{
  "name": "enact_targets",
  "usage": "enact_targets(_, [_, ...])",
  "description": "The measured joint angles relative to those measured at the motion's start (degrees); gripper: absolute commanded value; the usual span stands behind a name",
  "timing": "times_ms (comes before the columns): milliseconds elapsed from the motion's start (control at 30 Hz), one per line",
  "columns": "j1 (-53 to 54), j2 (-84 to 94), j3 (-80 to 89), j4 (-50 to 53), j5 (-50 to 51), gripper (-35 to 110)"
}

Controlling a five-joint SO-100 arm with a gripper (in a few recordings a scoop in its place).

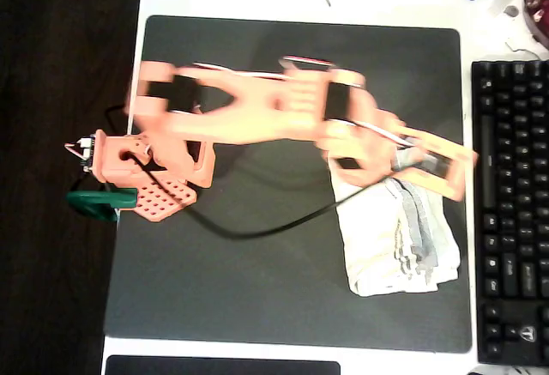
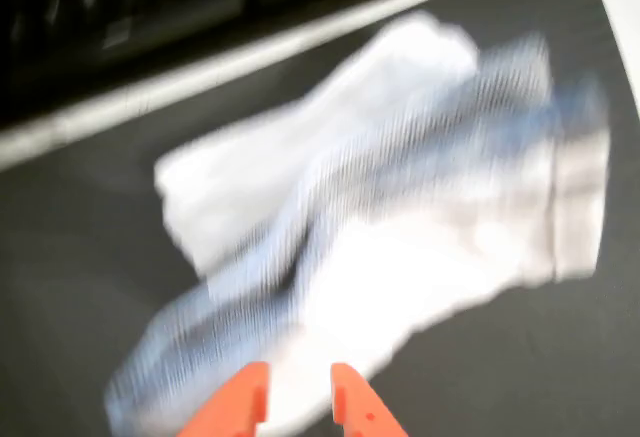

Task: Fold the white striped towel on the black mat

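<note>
While my gripper (image 2: pixel 298 397) hangs slightly parted, empty, above the bunched towel (image 2: pixel 380 227) — mid-fold on the mat (image 1: pixel 257 289) — next, pinch an edge.

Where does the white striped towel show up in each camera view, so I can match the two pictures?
Overhead view: the towel lies bunched at the lower right of the black mat, beside the keyboard.
Wrist view: the towel fills the middle, blurred, just above the orange gripper.
Shared landmark: the keyboard next to the towel.
</note>
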Motion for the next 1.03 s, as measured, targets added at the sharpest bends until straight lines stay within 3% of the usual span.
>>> enact_targets(167, [-1.93,26.63,30.94,-5.19,-3.25,0])
enact_targets(433, [-3.08,57.22,58.89,-6.42,-5.19,0])
enact_targets(733, [-3.6,79.89,75.59,-3.08,-6.42,0])
enact_targets(1033, [-4.48,84.55,78.49,2.55,-6.24,0])
